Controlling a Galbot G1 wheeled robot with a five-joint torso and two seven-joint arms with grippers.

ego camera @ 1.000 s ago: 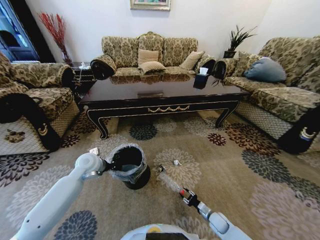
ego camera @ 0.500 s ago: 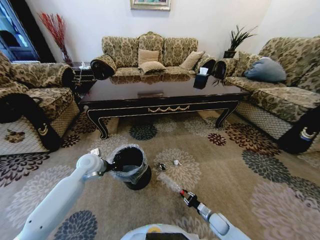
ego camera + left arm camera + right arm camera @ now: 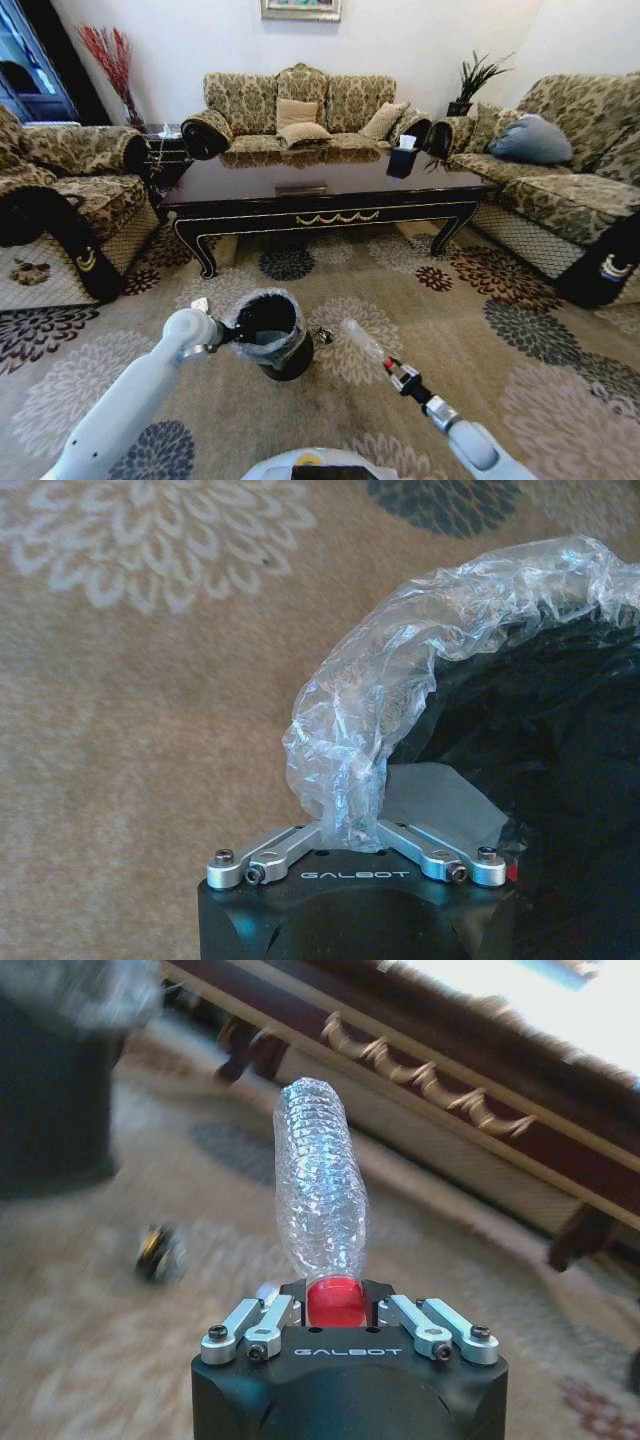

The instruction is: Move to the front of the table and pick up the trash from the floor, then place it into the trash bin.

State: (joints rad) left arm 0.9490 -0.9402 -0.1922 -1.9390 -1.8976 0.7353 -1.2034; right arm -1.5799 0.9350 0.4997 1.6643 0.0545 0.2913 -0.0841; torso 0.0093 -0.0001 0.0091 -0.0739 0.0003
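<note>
The black trash bin (image 3: 272, 335) with its crinkled clear liner (image 3: 400, 670) stands on the flowered floor (image 3: 500, 400) in front of the dark brown table (image 3: 330, 195). My left gripper (image 3: 226, 335) is shut on the liner-covered rim (image 3: 350, 825). My right gripper (image 3: 400, 377) is shut on the trash, a clear plastic bottle (image 3: 361, 341), at its red cap (image 3: 335, 1300). The bottle (image 3: 320, 1180) points up and away toward the table (image 3: 480, 1090), to the right of the bin. A small dark scrap (image 3: 322, 335) lies on the floor beside the bin (image 3: 158, 1252).
Patterned sofas stand on the left (image 3: 60, 200), at the back (image 3: 300, 115) and on the right (image 3: 570, 190). A small white scrap (image 3: 200, 304) lies on the carpet to the left of the bin. Open carpet stretches to the right of my right arm.
My left gripper has shifted the bin a little to the right. My right gripper has carried the bottle to the right and raised it.
</note>
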